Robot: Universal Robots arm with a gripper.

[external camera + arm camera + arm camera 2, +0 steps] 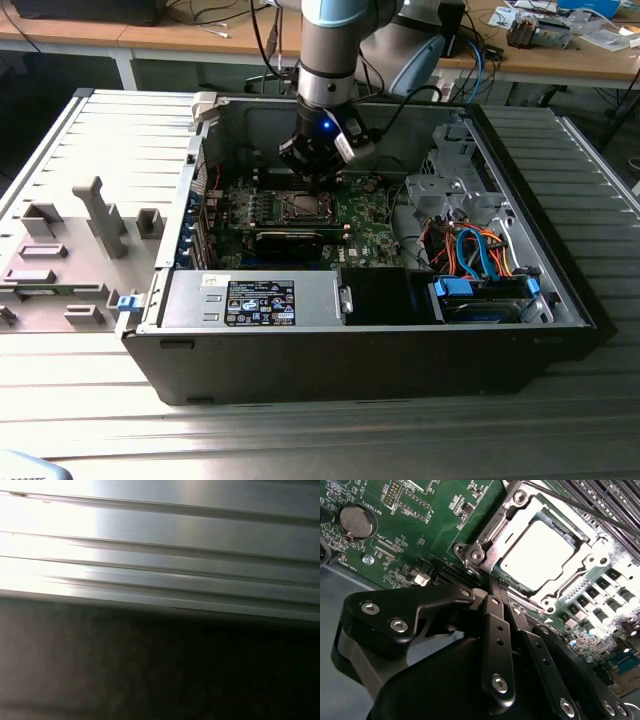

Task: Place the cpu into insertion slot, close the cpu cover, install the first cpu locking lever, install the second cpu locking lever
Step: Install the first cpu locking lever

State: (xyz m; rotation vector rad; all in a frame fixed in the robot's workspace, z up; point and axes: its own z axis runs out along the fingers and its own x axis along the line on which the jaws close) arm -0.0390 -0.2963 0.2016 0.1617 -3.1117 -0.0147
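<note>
Fingers (pixel 492 587) pressed narrow together, tips at the insertion slot's (pixel 545 555) corner; just beyond them the cpu (pixel 537 555) lies seated under the cpu cover (pixel 512 522). Ribbed metal counter (pixel 80 150) carries the open computer case (pixel 360 350); wooden desks (pixel 200 35) behind

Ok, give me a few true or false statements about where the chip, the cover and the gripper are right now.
1. The cpu sits in the insertion slot. True.
2. The cpu cover stands raised, clear of the chip. False: it lies flat around the chip.
3. The gripper is beside the socket's corner in the second wrist view. True.
4. The gripper holds the chip. False: the chip lies in the socket, apart from the gripper.
5. The computer case lies closed. False: its side is open, showing the motherboard.
</note>
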